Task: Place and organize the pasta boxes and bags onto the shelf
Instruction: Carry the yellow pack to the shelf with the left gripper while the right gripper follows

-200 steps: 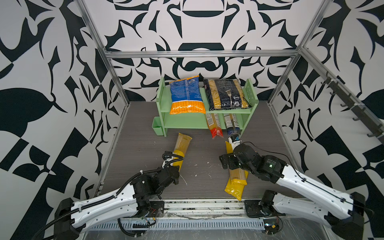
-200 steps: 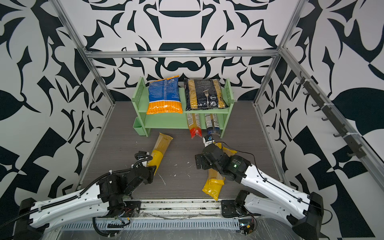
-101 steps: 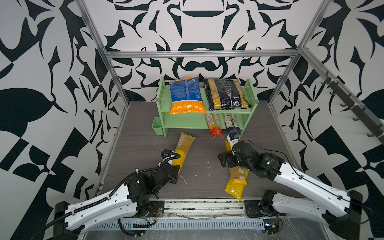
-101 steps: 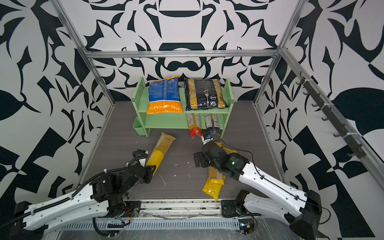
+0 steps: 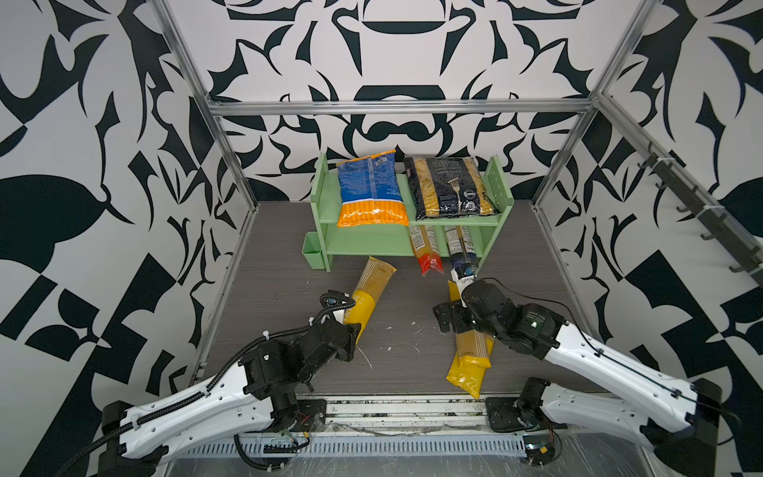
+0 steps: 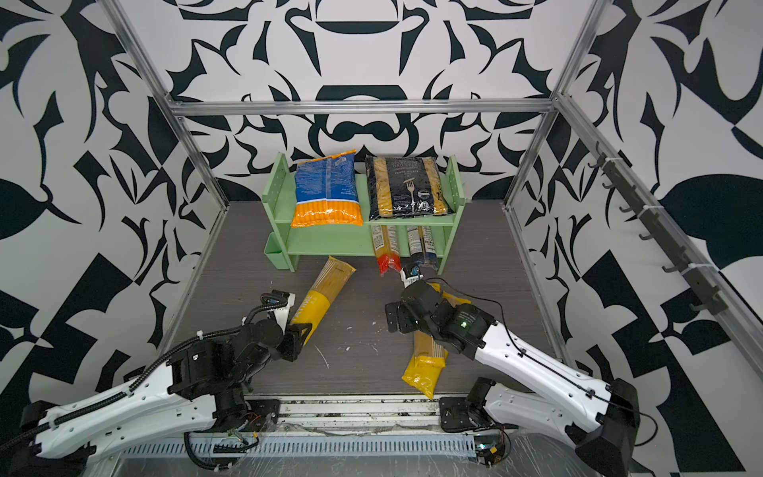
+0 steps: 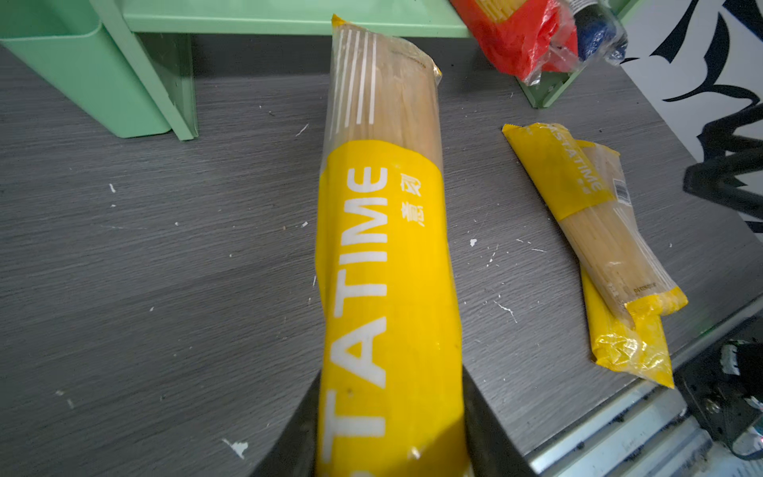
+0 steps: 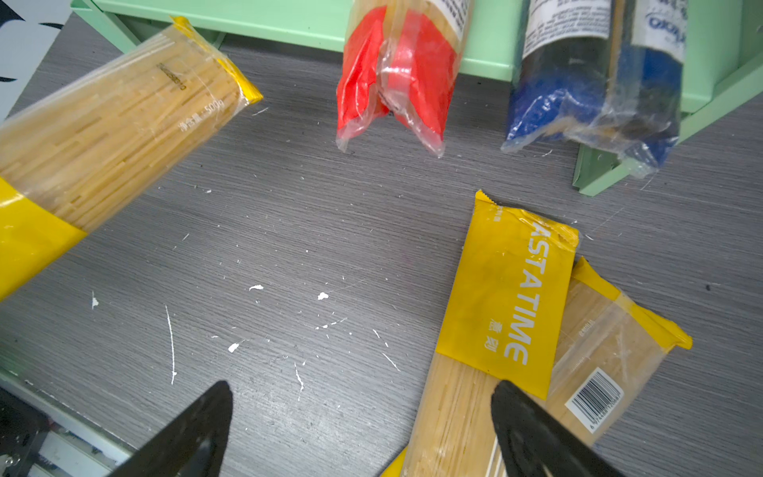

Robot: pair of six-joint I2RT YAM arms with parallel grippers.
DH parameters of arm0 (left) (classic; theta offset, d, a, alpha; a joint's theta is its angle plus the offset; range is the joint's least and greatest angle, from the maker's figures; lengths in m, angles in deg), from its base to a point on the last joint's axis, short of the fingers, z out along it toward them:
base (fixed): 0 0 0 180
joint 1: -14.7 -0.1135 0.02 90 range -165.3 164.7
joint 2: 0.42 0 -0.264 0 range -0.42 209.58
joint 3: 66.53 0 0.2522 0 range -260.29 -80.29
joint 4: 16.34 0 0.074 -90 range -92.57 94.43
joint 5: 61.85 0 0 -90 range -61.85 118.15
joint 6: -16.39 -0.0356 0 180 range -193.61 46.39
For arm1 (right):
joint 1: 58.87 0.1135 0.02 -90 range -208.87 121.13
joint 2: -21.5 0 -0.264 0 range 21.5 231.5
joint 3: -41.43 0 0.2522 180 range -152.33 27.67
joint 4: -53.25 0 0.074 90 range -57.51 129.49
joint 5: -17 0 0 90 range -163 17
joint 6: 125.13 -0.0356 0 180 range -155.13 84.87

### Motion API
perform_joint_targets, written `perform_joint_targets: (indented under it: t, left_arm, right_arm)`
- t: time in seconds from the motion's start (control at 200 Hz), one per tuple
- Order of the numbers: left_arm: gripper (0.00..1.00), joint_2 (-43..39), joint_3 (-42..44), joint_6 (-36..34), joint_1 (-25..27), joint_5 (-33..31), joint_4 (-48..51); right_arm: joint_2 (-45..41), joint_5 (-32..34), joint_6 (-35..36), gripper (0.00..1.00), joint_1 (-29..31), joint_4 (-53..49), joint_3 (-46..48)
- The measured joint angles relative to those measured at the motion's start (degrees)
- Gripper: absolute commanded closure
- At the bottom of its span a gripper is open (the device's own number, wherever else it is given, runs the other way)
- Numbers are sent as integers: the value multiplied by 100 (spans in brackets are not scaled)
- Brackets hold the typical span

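Note:
The pale green shelf [image 5: 371, 243] stands at the back. On its top tier lie a blue-orange bag [image 5: 369, 190] and a black penne bag [image 5: 448, 186]. A red-ended pack [image 5: 427, 252] and a blue-ended pack [image 5: 462, 252] stick out of the lower tier. My left gripper [image 7: 390, 413] is shut on the yellow end of a long spaghetti pack [image 5: 371, 289], whose clear end points at the shelf. My right gripper [image 8: 361, 392] stands open low over the floor. One of its fingers is over two stacked yellow packs [image 5: 470, 355].
A small green cup [image 5: 312, 254] hangs at the shelf's left side. Metal frame posts and patterned walls close in the grey floor [image 5: 413, 330]. A metal rail [image 5: 404, 409] runs along the front edge. White crumbs dot the floor.
My left arm has lifted the yellow pack slightly. My right gripper has barely moved, still open.

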Motion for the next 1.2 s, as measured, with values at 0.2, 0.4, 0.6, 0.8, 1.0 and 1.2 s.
perform_joint_targets:
  t: [0.2, 0.4, 0.6, 0.8, 1.0, 1.2]
  left_arm:
    - [100, 46, -306, -208, 0, -76, -2]
    - [100, 138, -354, -470, 0, -380, -83]
    - [100, 365, -354, -935, -4, -857, -490]
    - [100, 708, -337, -1357, -702, -688, -1198]
    - [100, 909, -299, -1464, -1786, -262, -1646]
    - [100, 1405, -291, -1499, -2581, 365, -2157]
  right_arm:
    - [-20, 0, 22, 0, -15, -7, -28]
    - [-20, 0, 79, 0, -90, -44, -131]
    - [-24, 2, 151, 0, -221, -94, -216]
    - [-87, 0, 245, 0, -417, -162, -236]
    - [-83, -46, 396, 0, -688, -195, -299]
    - [153, -262, 568, 0, -1025, -166, -396]
